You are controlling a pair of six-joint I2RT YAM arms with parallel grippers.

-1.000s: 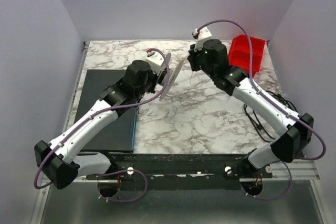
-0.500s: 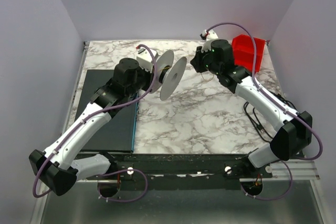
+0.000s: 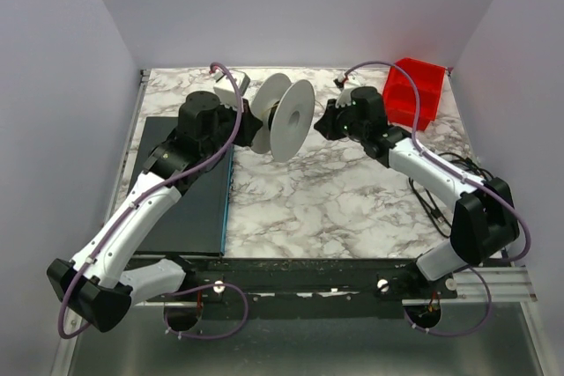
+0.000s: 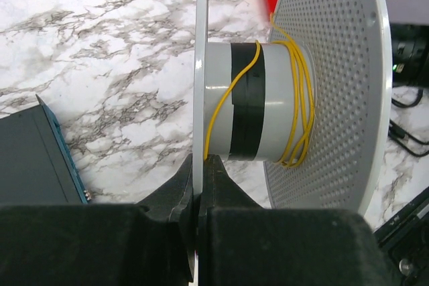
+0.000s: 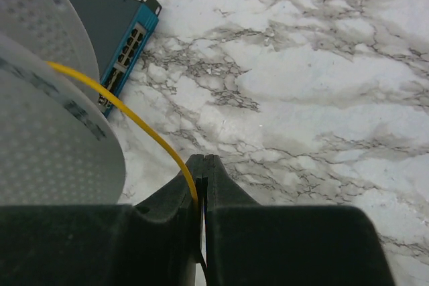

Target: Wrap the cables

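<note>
So here's where it's at: the left gripper (image 4: 199, 165) is clenched on the rim of one flange of the white perforated plastic spool (image 3: 286, 116), holding it up over the far middle of the marble table (image 3: 335, 191). The right gripper (image 5: 202, 165) sits just right of the spool, jaws pinched tight on the thin yellow cable (image 5: 134, 115). That cable runs from the pinch up between the two flanges, and a handful of loops already sit on the grey hub (image 4: 261, 102).

What worries me:
- The loops look pretty loose and bunched against the right-hand flange. Any slack from the right arm and I'd bet they sag or spring off the hub.
- The strand passes close over the flange edge, so a bad angle could hook it over the rim, not onto the hub.
- Pull too hard and that skinny wire probably slides out of the pinch, or kinks.
- The left grip is only on a thin disc edge, so side load could twist the spool in the jaws.
</note>
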